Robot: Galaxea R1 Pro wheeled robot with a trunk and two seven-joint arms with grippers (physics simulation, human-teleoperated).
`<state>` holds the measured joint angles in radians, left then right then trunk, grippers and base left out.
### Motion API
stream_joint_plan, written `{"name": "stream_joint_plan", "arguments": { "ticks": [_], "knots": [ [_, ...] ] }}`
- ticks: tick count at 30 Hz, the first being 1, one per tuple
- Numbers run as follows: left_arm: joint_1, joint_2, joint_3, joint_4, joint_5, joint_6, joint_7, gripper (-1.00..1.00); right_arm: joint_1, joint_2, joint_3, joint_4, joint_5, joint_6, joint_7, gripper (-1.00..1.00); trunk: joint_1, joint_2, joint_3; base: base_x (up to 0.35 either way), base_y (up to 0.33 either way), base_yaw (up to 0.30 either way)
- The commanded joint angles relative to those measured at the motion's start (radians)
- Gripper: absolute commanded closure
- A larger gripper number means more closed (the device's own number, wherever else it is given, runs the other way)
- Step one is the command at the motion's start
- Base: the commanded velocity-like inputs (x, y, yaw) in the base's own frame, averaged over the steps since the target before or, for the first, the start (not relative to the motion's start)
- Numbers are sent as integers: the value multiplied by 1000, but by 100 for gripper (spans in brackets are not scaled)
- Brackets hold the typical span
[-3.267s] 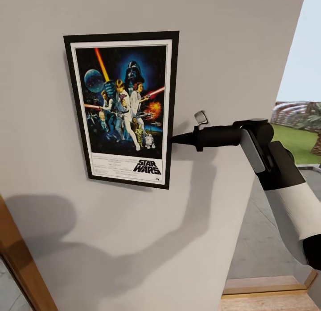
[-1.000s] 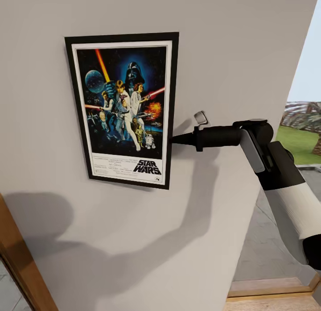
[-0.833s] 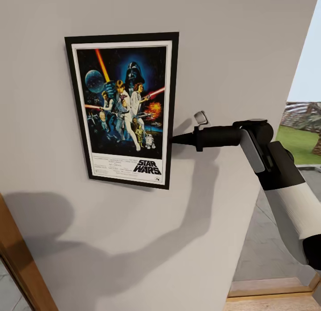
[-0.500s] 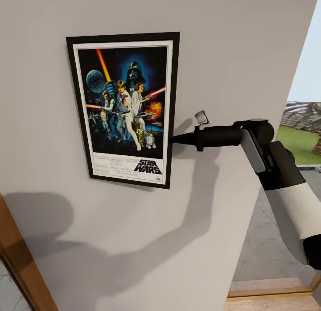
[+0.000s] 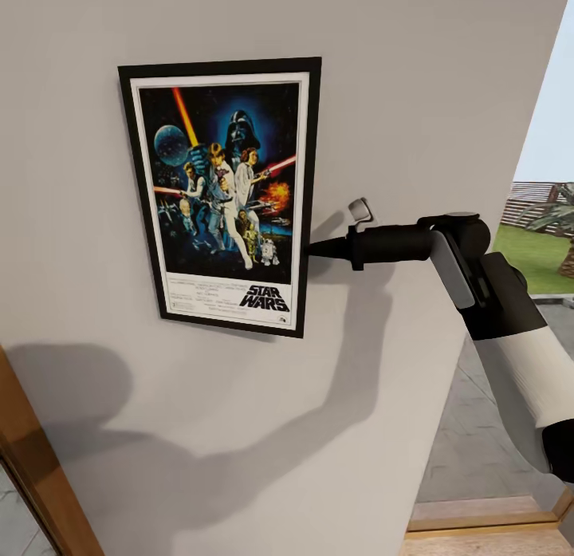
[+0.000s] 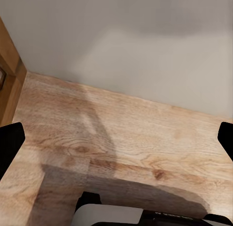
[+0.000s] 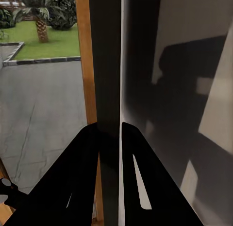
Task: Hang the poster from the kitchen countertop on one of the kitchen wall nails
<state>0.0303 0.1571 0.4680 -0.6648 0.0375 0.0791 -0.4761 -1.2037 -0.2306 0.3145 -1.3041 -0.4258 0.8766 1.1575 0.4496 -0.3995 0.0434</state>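
Observation:
The Star Wars poster [image 5: 227, 193], black-framed with a white border, stands upright and flat against the pale grey wall [image 5: 414, 77]. My right gripper [image 5: 311, 250] reaches in from the right and is shut on the lower part of the poster's right edge. The right wrist view looks along that thin dark poster edge [image 7: 109, 65], pinched between the two black fingers [image 7: 82, 167]. My left gripper [image 6: 116, 138] hangs open over the wooden floor [image 6: 121, 114], holding nothing. The wall nail is hidden, and the kitchen countertop is out of view.
A wooden door frame [image 5: 32, 460] slants across the lower left. The wall ends at the right beside an opening onto paving and a lawn [image 5: 534, 253], with a wooden threshold [image 5: 486, 532] below. My right forearm [image 5: 510, 356] crosses that opening.
The whole picture has hardly changed. The poster and right gripper keep the same hold against the wall.

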Motion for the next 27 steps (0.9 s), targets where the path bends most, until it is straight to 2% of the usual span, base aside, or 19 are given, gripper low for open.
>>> {"name": "stream_joint_plan", "arguments": {
  "ticks": [1, 8, 13, 14, 15, 16, 17, 24, 27],
  "knots": [
    [0, -1, 3, -2, 4, 8, -6, -100, -1, -1, 1, 0, -5, 5, -1, 100, 0, -1, 0, 0, 0, 0],
    [0, -1, 3, -2, 4, 8, -6, -100, -1, -1, 1, 0, -5, 5, -1, 100, 0, -1, 0, 2, 0, 0],
    [0, 1, 3, 0, 5, 8, -6, -100, -1, -1, 3, 0, -6, 5, -1, 100, 0, -1, 0, 158, 0, 0],
    [0, 1, 3, 0, 5, 8, -6, -100, -1, -22, 139, -106, -227, 21, 104, -100, 0, -1, 0, 82, 0, 0],
    [0, 1, 3, 0, 5, 8, -6, -100, -1, -16, 133, -155, -225, 18, 99, -100, 0, -1, 0, 52, 0, 0],
    [0, 1, 3, 0, 5, 8, -6, -100, -1, -10, 128, -149, -219, 12, 93, -100, 0, -1, 0, 42, 0, 0],
    [0, 1, 3, 0, 5, 8, -6, -100, -1, -1, 2, 0, -7, 5, -1, -100, 0, -1, 0, 33, 0, 0],
    [0, 1, 3, 1, 5, 8, -6, -100, -1, 0, 0, 0, -8, 5, -1, -100, 0, -1, 0, 2, -1, 0],
    [0, 1, 3, 1, 5, 8, -6, -100, -1, 0, 0, 0, -8, 5, -1, -100, 0, -1, 0, -197, -35, 0]
  ]
}}
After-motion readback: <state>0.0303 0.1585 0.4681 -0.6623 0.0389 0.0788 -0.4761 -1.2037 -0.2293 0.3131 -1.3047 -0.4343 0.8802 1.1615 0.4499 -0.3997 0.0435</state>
